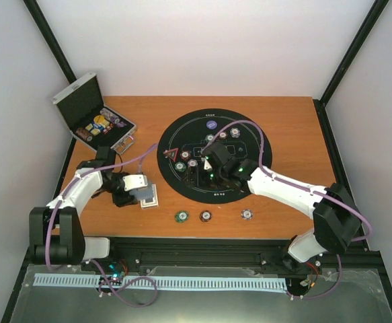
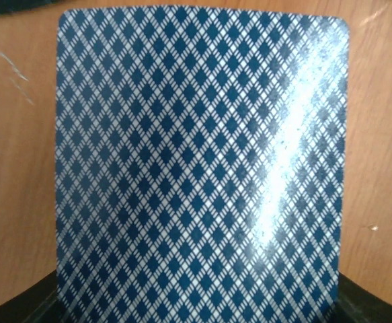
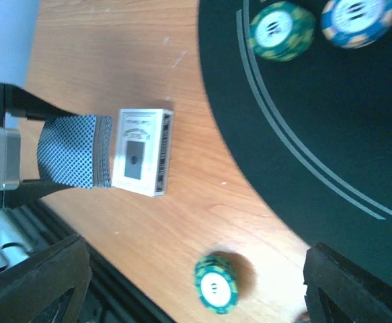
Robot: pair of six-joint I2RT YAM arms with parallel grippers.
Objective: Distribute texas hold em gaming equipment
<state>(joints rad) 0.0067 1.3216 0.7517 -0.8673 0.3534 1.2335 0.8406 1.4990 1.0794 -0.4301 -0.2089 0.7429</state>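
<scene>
We take this to be the card-dealing step. The left fingers (image 3: 21,104) are clamped on the deck of grey-blue-backed cards (image 3: 74,151). They hold it low over the left part of the bench (image 1: 283,134), one end above the card box (image 3: 142,151) and just off the near-left rim of the round black mat (image 1: 182,131). In the left wrist view the top card's back fills the picture, so we cannot tell whether the deck touches the wood.

The right fingers (image 3: 357,282) are spread wide with nothing between them, hovering over the left half of the mat among the chips already lying there. A green chip (image 1: 181,216) lies on the bench near the mat's near edge.

Next, we judge, the right arm must reach left to the deck and pinch off only the top card. The left should hold the deck steady while that card is carried to a seat on the mat.
</scene>
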